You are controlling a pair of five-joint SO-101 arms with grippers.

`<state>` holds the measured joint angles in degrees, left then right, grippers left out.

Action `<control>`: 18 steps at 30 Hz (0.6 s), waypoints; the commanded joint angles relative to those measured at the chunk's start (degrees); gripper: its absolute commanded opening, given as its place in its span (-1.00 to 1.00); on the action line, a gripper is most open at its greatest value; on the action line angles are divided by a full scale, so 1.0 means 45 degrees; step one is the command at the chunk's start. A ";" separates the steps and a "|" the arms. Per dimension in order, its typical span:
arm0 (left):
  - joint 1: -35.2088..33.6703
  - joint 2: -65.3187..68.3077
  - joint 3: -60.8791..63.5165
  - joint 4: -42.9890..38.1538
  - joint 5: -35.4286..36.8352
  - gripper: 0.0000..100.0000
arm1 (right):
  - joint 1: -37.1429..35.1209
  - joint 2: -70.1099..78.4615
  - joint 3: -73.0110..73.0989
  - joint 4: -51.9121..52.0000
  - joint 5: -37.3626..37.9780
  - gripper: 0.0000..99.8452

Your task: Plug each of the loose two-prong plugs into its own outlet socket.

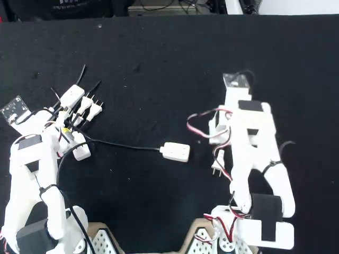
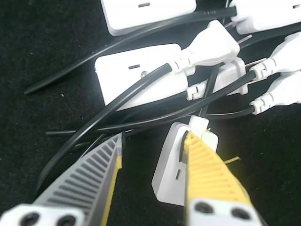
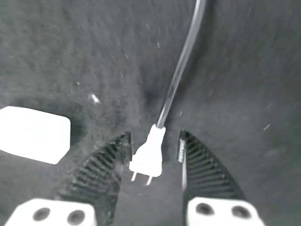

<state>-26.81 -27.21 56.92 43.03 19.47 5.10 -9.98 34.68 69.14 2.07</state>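
Left gripper [image 2: 153, 137]: jaws apart, socket [image 2: 168, 176] against one jaw.
Right gripper [image 3: 155, 135]: jaws apart, plug [image 3: 148, 157] between them, prongs toward wrist.

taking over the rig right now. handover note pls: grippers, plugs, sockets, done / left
Left gripper: jaws open, a socket lying against one jaw, nothing clamped.
Right gripper: jaws open, straddling a loose plug, prongs bare.
Other plugs and sockets lie tangled near the left gripper; a lone socket sits apart from them.
Done: no plug visibly seated.
Left: grasp each plug and seat it in its own socket.
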 commanded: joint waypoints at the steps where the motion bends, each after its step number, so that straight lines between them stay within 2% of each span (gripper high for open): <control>1: 0.0068 -0.0332 -0.0068 -0.0137 0.0059 -0.57 | 0.0860 -0.0889 -0.1788 0.0879 0.5529 -0.69; 5: 0.0068 -0.0332 -0.0068 -0.0137 0.0059 -0.57 | 0.0938 -0.1084 -0.1358 0.1504 1.3890 -0.69; 8: 0.0068 -0.0332 -0.0068 -0.0137 0.0059 -0.57 | 0.0860 -0.1241 -0.0479 0.1446 1.8579 -0.69; 10: 0.0068 -0.0332 -0.0068 -0.0137 0.0059 -0.57 | 0.0840 -0.1338 -0.0205 0.1426 2.0200 -0.69; 14: 0.0068 -0.0332 -0.0127 -0.0137 -0.0664 -0.57 | 0.0918 -0.1514 -0.0166 0.1289 2.1177 -0.69; 18: 0.0068 -0.0332 -0.0147 -0.0137 -0.0742 -0.57 | 0.0879 -0.1514 0.0225 0.0508 2.2505 -0.67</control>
<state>-26.81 -27.21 56.92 43.03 17.36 8.26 -14.29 34.59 75.21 97.19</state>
